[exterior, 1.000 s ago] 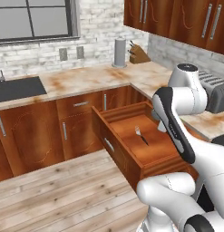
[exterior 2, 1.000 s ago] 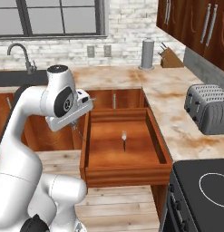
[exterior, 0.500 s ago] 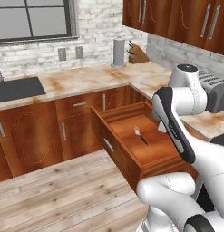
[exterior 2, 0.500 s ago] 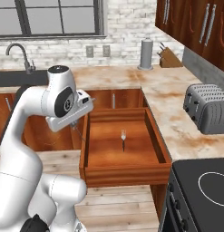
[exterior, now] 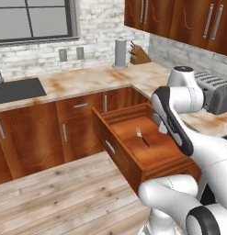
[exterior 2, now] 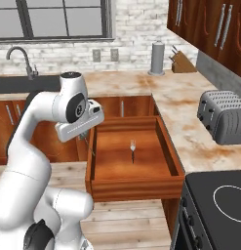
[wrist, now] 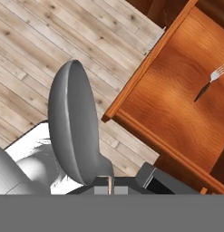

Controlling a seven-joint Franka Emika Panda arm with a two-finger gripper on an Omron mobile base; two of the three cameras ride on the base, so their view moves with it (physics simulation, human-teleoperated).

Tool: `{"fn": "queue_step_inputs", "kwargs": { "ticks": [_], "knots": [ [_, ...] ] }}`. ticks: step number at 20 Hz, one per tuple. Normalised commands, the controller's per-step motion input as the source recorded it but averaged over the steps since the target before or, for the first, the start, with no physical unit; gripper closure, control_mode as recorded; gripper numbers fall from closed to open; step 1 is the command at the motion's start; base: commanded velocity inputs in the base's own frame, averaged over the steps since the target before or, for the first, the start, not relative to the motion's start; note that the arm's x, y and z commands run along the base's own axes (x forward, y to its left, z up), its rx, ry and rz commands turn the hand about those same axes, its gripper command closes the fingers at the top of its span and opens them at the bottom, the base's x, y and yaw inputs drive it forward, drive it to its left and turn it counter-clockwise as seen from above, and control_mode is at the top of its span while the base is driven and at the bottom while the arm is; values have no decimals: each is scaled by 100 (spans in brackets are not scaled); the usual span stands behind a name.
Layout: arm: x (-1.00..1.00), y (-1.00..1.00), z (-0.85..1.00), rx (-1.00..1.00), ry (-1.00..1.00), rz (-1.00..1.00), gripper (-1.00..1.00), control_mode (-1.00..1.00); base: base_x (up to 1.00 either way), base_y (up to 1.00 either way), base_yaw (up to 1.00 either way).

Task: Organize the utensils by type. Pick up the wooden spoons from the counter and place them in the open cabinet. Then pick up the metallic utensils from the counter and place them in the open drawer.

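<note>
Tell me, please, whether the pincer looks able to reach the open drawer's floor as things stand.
Probably yes: the drawer stands pulled out, only the fork lies inside, and the pincer, shut on the teaspoon, hangs beside it with nothing between.

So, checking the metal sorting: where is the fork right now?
The fork lies flat on the floor of the open drawer, near its middle, tines pointing toward the counter; the hand view shows it at upper right.

A fork in the open drawer

The drawer (exterior 2: 136, 183) sticks out from under the counter (exterior 2: 180, 102), over the wood floor (exterior: 55, 197). The fork (exterior 2: 132, 149) lies in the middle of it. On the counter behind sit a toaster (exterior 2: 224, 114), a knife block (exterior 2: 182, 65) and a tall roll (exterior 2: 157, 57). The sink (exterior: 16, 89) is far left.
</note>
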Motion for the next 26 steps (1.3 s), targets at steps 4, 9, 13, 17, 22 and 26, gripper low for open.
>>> {"fn": "queue_step_inputs", "kwargs": {
  "ticks": [4,9,13,17,22,26],
  "knots": [
    [30,-12,-25,0,4,0,100,-100,0,0,0],
    [47,-29,-32,0,5,-1,100,-100,0,0,0],
    [48,-13,-32,0,1,-2,100,-100,0,0,0],
    [55,-2,-22,0,6,-3,100,-100,0,0,0],
    [47,-5,-27,0,7,-2,100,-100,0,0,0],
    [38,-5,-34,0,4,-2,100,-100,0,0,0]
  ]
}}
